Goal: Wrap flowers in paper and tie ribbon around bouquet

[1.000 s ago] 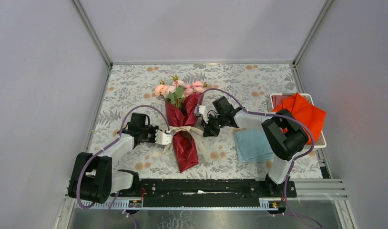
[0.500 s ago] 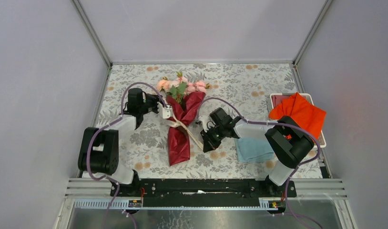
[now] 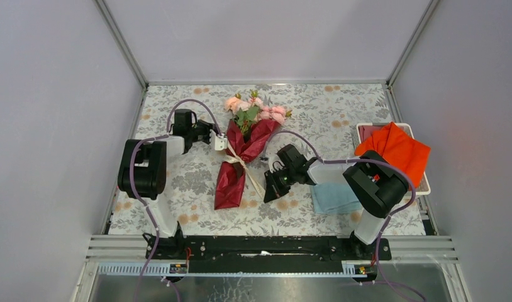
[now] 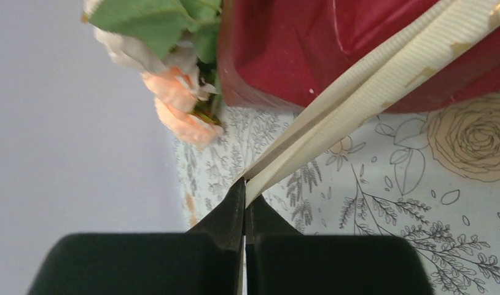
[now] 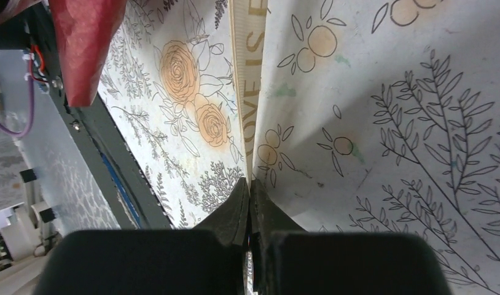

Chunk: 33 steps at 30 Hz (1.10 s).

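Note:
The bouquet (image 3: 236, 168) lies on the table: a cone of dark red paper (image 4: 333, 49) with the pink flowers (image 3: 256, 112) at its far, wide end. The cream ribbon (image 3: 253, 180) crosses the cone's middle, and an end runs out to each side. My left gripper (image 3: 221, 143) sits just left of the wide end, shut on one ribbon end (image 4: 370, 86) that stretches taut from its tips (image 4: 244, 184). My right gripper (image 3: 268, 192) is right of the cone's lower half and is shut on the other, printed ribbon end (image 5: 247, 80), which is pinched between its tips (image 5: 250, 184).
A white tray (image 3: 365, 128) at the right edge holds a bright orange-red cloth (image 3: 398, 151). A folded light blue cloth (image 3: 332, 198) lies under the right forearm. Grey walls close in the table on three sides, and a black rail (image 3: 266, 246) runs along the near edge.
My left gripper swung from the cone's lower left up to its wide end, drawing the ribbon along. My right gripper pulled nearer. The bouquet turned, its blooms shifting right.

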Available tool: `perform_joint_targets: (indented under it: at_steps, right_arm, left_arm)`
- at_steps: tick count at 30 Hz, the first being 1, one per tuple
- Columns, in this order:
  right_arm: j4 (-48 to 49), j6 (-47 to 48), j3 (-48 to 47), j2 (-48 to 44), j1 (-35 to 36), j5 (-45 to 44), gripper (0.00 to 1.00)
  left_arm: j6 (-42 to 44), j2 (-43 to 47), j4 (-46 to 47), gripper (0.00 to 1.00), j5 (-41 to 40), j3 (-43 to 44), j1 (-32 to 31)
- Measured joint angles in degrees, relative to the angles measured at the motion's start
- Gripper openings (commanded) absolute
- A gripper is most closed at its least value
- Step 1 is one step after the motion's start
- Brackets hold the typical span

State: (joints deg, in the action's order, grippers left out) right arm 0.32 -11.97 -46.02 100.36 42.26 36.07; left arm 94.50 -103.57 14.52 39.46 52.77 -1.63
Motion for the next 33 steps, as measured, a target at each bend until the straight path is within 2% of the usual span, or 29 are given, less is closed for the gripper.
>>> perform_joint_targets:
  at_steps: [5,13,15,19,24,33]
  right_arm:
    - [2.25,-2.4,1.11,0.09,-0.15,0.85,0.0]
    - [1.77,-2.4,0.94,0.07,-0.31,0.83,0.0]
    - [-0.07,-1.86,0.09,0.07,-0.33,0.44,0.06]
    - [-6.1,0.83,-2.75,-0.13,-0.31,-1.75,0.09]
    - [-11.89,5.86,-6.75,-2.36,-0.31,-6.67,0.03]
    - [-14.67,14.97,-20.09,-6.56,-0.31,-15.63,0.0]
  left_arm:
    - [1.31,-3.39,-2.8,0.0,0.55,2.69,0.83]
    - [2.4,-3.89,-3.85,0.0,0.61,2.8,0.94]
    - [2.73,-3.04,-3.76,0.0,0.07,1.53,0.98]
    - [2.71,3.78,-3.78,0.0,-1.9,-5.73,0.76]
    - [0.9,15.89,-4.39,0.0,-3.43,-15.69,-1.84]
    - [-9.84,33.59,-14.71,0.0,-4.17,-19.3,-6.43]
